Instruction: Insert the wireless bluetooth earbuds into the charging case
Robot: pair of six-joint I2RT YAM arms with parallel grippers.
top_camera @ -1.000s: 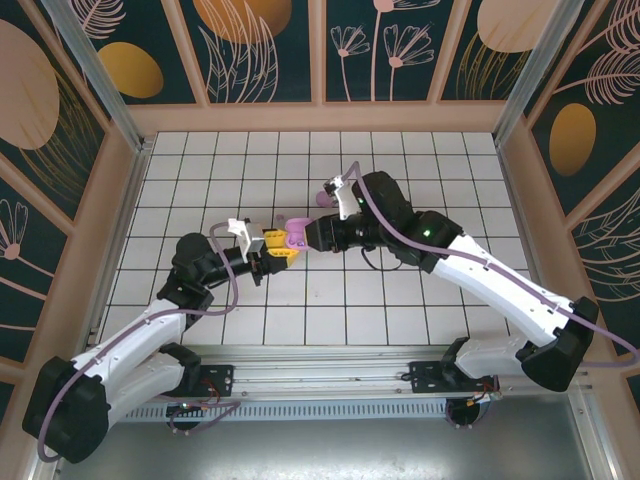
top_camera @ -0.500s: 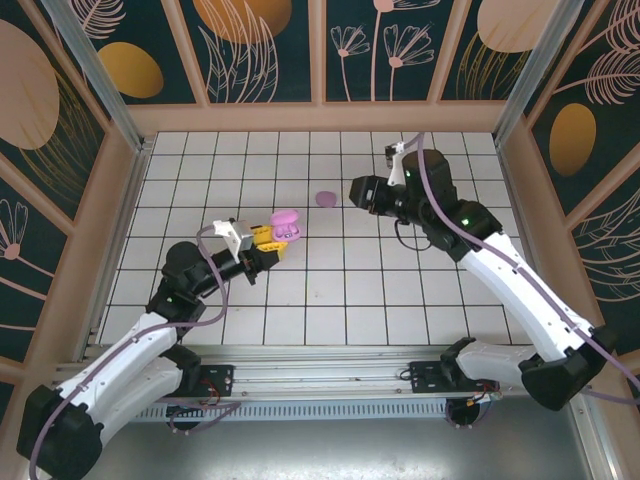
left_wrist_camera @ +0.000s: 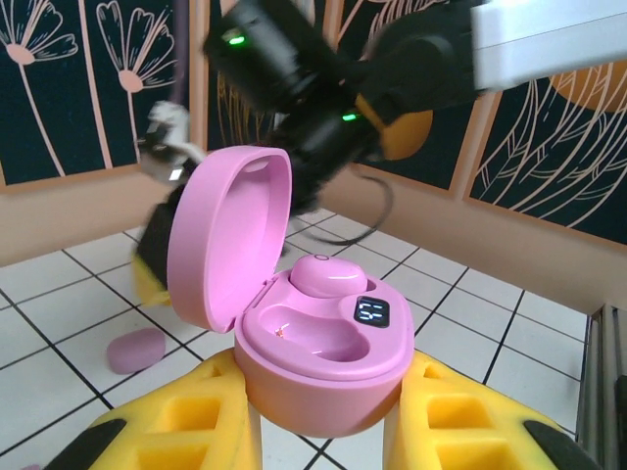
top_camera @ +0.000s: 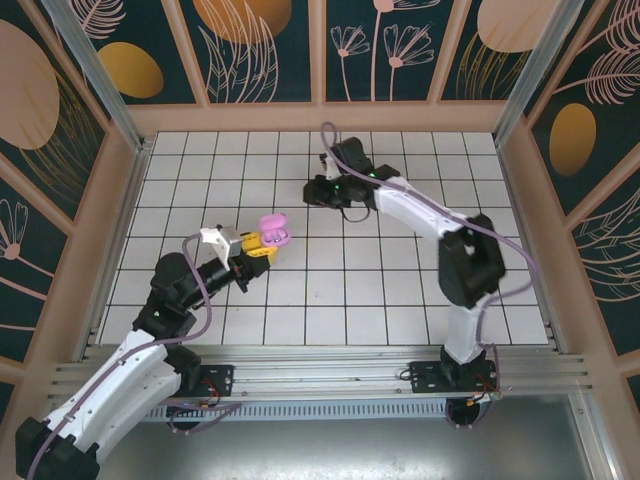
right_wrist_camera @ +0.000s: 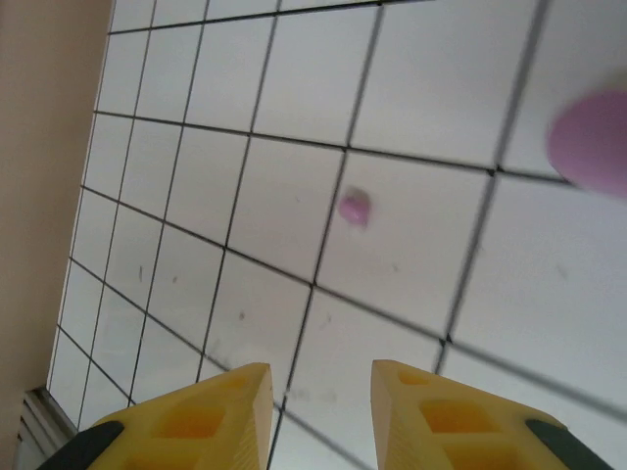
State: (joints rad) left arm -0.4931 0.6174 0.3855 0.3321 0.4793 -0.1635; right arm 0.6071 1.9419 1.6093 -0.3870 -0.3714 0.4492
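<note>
Earbud [right_wrist_camera: 354,208], loose on the counter [right_wrist_camera: 421,88] apart from the case [left_wrist_camera: 323,357], is found dead ahead of the part-open, empty right end effector [right_wrist_camera: 321,411]; the case is gripped by the closed left end effector [top_camera: 262,244].

Left pincer [top_camera: 262,243] clamped tight; right pincer [right_wrist_camera: 321,377] parted, its arm [top_camera: 420,213] stretched far forward.

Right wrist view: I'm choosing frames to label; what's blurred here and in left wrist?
Right wrist view: tile lines smear rightward, pink oval at the edge a soft blob, tiny pink bit fuzzy. Left wrist view: charging case sharp, right arm behind it smeared.
</note>
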